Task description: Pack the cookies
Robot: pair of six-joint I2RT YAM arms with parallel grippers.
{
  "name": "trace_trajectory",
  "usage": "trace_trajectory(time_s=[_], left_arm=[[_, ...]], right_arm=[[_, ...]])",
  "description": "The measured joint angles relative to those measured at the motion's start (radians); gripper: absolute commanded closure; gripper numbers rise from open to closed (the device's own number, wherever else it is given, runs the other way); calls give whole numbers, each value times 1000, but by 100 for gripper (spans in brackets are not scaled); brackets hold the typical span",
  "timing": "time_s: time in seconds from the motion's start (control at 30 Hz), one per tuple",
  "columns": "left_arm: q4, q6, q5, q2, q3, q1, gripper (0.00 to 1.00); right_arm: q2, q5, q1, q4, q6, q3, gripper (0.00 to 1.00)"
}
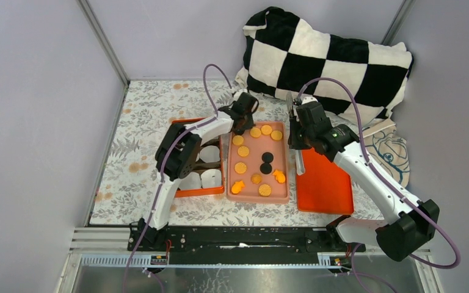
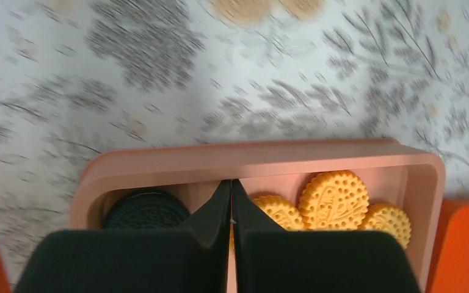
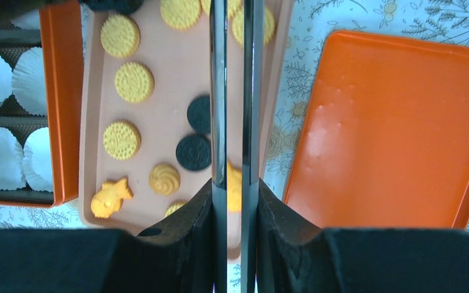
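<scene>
Cookies (image 3: 134, 82): lie flat in pink tray (image 3: 165, 110); likely light, stiff, crumbly.
Hold: pinch gently by the edges.
Left gripper (image 2: 231, 195): pinched closed, nothing seen inside.
Right gripper (image 3: 235, 186): clamped round metal tongs (image 3: 218, 91).

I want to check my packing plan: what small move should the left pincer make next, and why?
Probably open the left pincer and lower it around the black cookie beside it. Its fingers are shut with no cookie visible between them, over the pink tray's far end, and the paper cups look empty.
</scene>
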Motion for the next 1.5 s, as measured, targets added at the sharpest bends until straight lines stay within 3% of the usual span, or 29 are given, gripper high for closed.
trace_trajectory(time_s=[0.27,0.43,0.57,0.87,1.0,1.2,1.5], left_arm=[[7,-8,4,11,14,156,97],[45,31,56,5,-3,197,95],[66,56,83,-70,-94,153,93],[76,75,118,-474,-203,-48,89],[80,77,113,-611,-246,-45,88],[63,78,108,-697,-351,-43,88],[19,77,113,-785,-447,-47,87]], right_arm=[[-8,-39,1,-20,-3,-32,79],[-8,-63,1,-26,-10,-34,77],[-1,-83,8,-30,-19,-34,65],[102,-101,23,-74,-30,-63,65],[144,-101,30,-96,-25,-63,59],[144,-101,43,-115,-14,-47,53],[153,-101,86,-141,-15,16,52]])
